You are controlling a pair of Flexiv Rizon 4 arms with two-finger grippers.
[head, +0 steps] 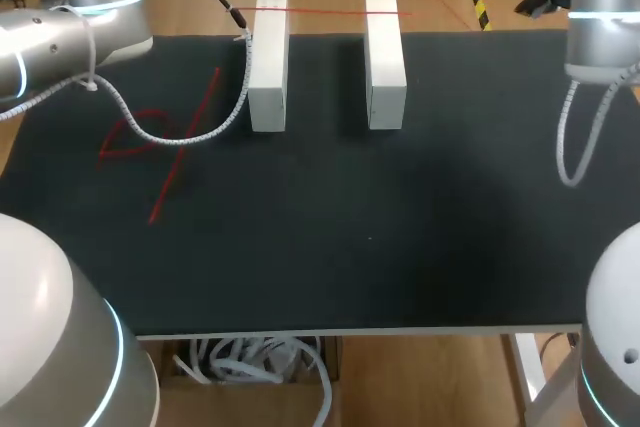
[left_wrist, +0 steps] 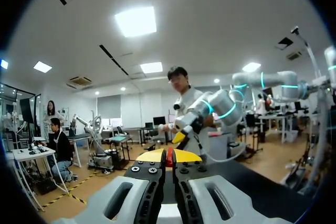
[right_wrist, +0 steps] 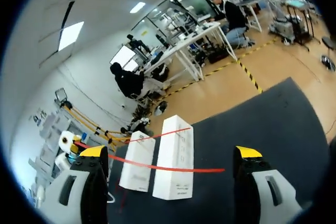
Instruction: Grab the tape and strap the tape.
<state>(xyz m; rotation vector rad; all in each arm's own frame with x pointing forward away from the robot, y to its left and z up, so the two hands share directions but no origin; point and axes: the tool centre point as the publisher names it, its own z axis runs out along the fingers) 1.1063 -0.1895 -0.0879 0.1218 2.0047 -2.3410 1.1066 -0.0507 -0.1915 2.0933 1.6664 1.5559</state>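
The head view looks steeply down from above and behind onto the black tabletop [head: 400,247], with the white blocks [head: 268,67] lying well off at its far side. The right wrist view looks slantwise down over the same tabletop from high up, and the blocks lie ahead of its wide-spread claw [right_wrist: 170,152]. The left wrist view faces level outward past its closed claw [left_wrist: 169,156], with only a dark sliver of tabletop ahead.

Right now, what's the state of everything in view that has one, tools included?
white blocks: side by side, apart
red tape: a strand across both tops, a loose loop beside them
left tool: shut on red tape
right tool: open, holding nothing
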